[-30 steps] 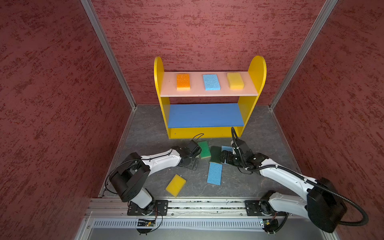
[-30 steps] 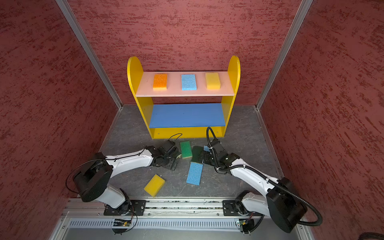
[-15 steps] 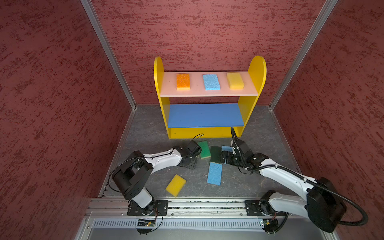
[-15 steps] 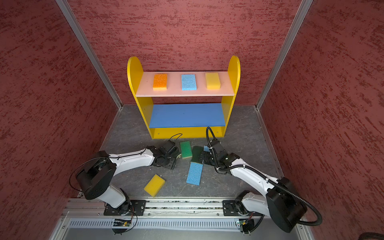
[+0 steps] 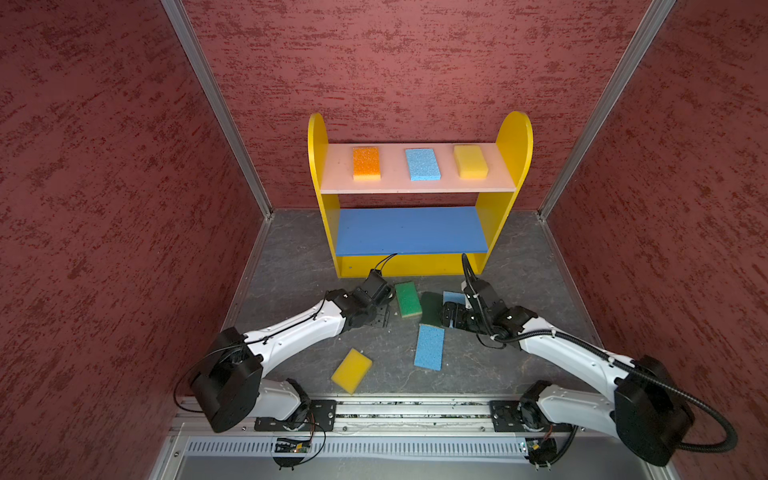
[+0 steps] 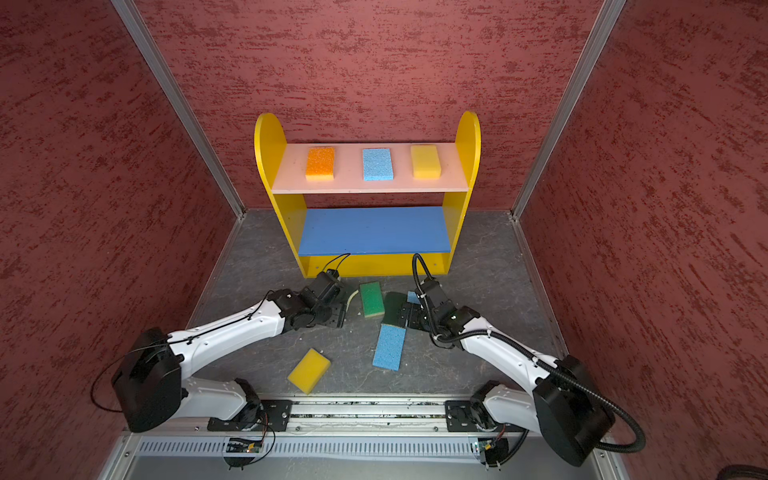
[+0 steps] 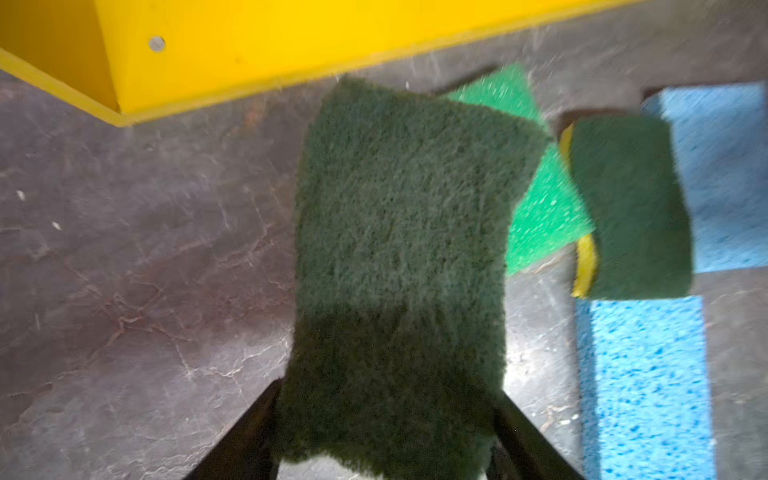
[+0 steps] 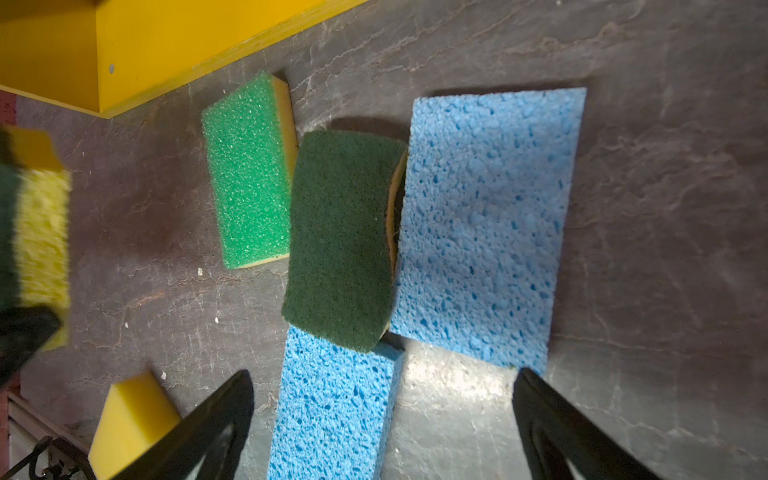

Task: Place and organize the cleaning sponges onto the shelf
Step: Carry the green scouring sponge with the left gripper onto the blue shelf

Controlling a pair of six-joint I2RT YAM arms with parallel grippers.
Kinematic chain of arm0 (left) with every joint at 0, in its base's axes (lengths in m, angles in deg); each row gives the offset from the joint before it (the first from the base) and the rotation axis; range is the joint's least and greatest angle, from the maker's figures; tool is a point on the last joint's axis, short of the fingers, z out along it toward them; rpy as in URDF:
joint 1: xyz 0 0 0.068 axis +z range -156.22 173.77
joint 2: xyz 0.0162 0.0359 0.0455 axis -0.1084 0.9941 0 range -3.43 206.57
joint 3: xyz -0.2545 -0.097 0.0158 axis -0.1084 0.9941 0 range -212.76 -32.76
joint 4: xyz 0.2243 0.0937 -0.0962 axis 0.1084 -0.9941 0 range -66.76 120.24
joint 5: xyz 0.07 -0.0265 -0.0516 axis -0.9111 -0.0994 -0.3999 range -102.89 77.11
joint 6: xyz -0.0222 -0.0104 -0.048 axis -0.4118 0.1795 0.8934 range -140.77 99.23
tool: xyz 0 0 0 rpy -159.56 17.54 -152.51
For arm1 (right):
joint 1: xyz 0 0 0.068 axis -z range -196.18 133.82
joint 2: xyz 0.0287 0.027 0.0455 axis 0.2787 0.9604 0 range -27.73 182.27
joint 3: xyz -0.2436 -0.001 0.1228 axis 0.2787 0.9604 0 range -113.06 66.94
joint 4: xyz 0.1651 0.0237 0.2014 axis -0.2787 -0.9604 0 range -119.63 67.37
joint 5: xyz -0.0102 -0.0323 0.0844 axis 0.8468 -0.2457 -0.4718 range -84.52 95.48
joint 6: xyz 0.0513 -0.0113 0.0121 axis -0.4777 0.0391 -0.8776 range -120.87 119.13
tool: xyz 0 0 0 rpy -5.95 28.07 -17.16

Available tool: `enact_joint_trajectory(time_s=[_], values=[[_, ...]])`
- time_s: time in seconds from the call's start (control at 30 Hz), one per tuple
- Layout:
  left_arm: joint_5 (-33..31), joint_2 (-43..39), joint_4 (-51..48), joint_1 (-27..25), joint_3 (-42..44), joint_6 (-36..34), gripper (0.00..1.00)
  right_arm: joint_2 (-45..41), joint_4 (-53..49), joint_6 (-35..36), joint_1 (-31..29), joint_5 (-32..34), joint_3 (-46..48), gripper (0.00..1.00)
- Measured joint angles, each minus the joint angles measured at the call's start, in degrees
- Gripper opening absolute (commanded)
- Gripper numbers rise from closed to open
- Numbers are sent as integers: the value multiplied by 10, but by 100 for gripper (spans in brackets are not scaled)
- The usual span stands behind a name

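Observation:
My left gripper [image 7: 388, 390] is shut on a wavy dark green scourer [image 7: 399, 249] just in front of the shelf's yellow base [image 7: 291, 41]. In a top view that gripper [image 5: 380, 309] sits left of the green-topped sponge [image 5: 408, 299]. My right gripper [image 8: 382, 374] stands open, low over a light blue sponge [image 8: 332, 407]. A second dark green scourer [image 8: 340, 241] leans on another light blue sponge [image 8: 486, 224]. A yellow sponge [image 5: 351, 370] lies nearer the rail. On the shelf's pink board [image 5: 392, 183] lie an orange [image 5: 366, 163], a blue [image 5: 422, 164] and a yellow sponge [image 5: 470, 161].
The shelf's blue middle board [image 5: 411, 230] carries nothing. Red textured walls close in on three sides. The metal rail [image 5: 415, 409] with both arm bases runs along the front edge. The grey floor [image 5: 291, 274] left of the shelf is bare.
My left gripper's jaws have closed on the dark green scourer, and the left arm has shifted slightly. The right arm and the loose sponges have stayed put.

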Motion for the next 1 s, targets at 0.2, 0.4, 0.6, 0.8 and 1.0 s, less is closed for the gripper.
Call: enact_joint_trajectory(time_s=[0.2, 0.4, 0.6, 0.8, 1.0], values=[[-46, -44, 17, 11, -30, 15, 70, -15, -12, 11, 0, 7, -3, 98], [-64, -29, 50, 62, -57, 19, 71, -18, -13, 20, 0, 14, -9, 98], [-86, 36, 78, 78, -118, 18, 71, -18, -16, 30, 0, 14, -9, 98], [-107, 82, 113, 90, -149, 18, 71, -18, -22, 42, 0, 14, -21, 99], [-119, 115, 146, 109, -159, 17, 71, -17, -23, 52, 1, 14, -27, 99]])
